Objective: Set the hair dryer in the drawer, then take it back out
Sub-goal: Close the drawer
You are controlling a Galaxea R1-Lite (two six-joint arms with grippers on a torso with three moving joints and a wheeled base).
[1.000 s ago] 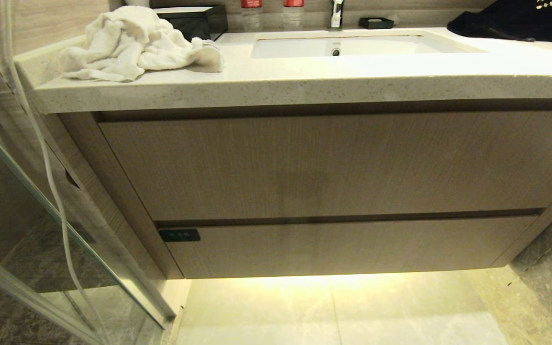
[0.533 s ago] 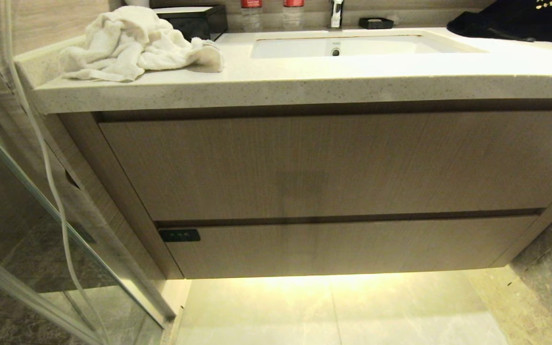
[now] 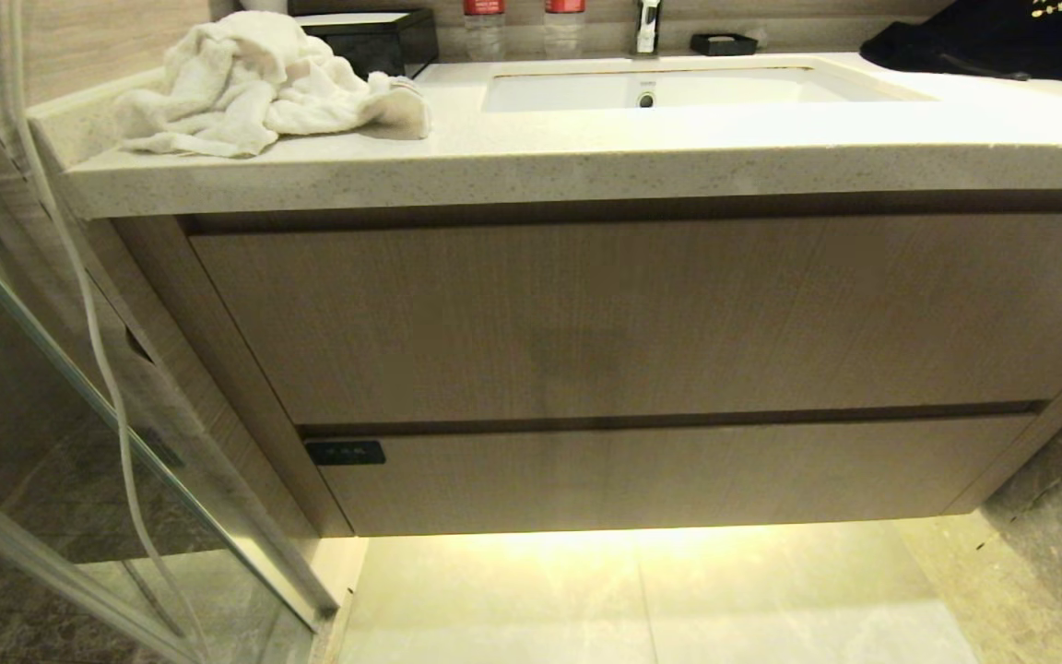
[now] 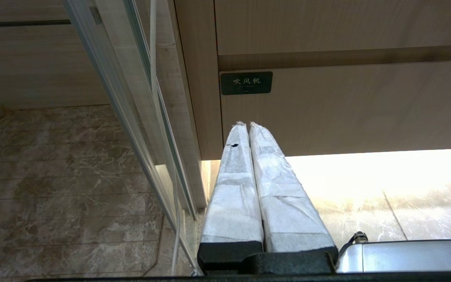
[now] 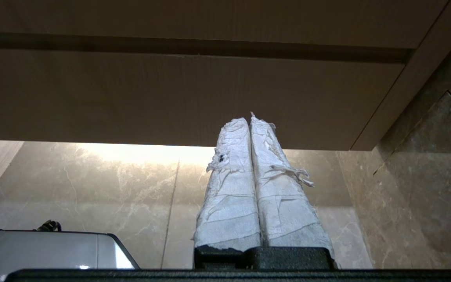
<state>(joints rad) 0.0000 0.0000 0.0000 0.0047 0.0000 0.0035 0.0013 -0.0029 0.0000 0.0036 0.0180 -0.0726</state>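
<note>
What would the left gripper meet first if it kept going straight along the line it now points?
Most likely the closed drawer: the left gripper, shut and empty, aims at its front just below the black label, near the left end. Depth is unclear, so the gap cannot be judged.

**Legible markings on the vanity**

One sign can be read: a small black rectangular label (image 4: 246, 82) bearing the pale characters 吹风机, fixed at the left end of the drawer (image 4: 347, 109) front. It sits just above and beyond the tips of the left gripper (image 4: 247, 124) (a finer line of print beneath the characters is too small to read). In the head view the same label (image 3: 345, 453) shows only faint, unreadable marks.
</note>
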